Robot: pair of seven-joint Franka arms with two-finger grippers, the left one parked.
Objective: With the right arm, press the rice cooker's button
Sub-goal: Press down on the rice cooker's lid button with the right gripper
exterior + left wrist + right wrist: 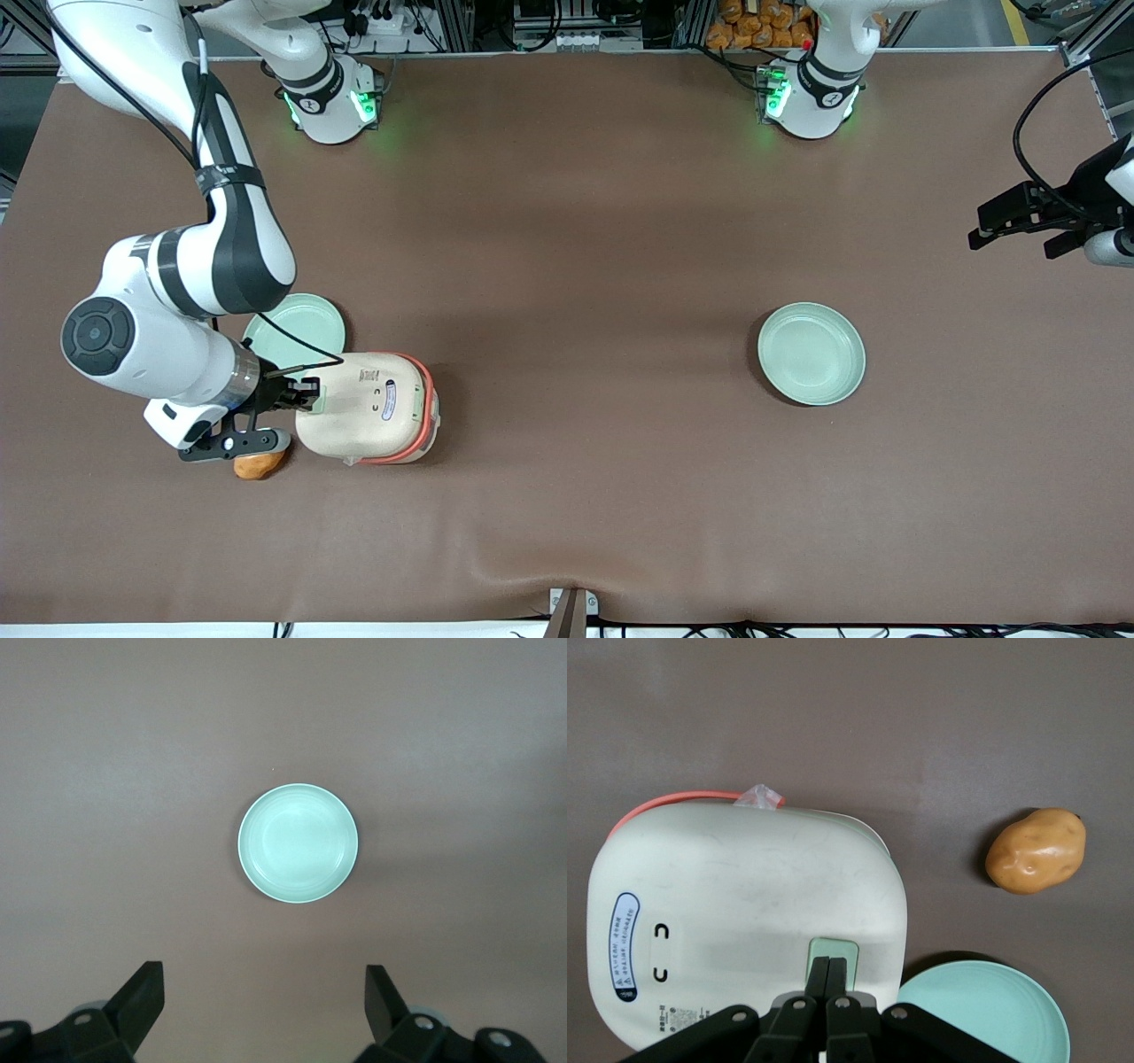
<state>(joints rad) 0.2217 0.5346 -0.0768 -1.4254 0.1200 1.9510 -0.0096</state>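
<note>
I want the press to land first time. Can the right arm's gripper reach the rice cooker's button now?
Probably yes: the gripper, fingers shut, sits at the pale green button on the rice cooker, with nothing between them.

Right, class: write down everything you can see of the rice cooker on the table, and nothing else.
The rice cooker is a small cream-white rounded-square box that looks like smooth plastic, with an orange-red band along its edge. Its lid is down and carries a blue oval label, two small dark marks and a pale green button. It stands on the brown table toward the working arm's end, beside a green plate and near a potato. The gripper, fingers shut, has its tips on the button.
</note>
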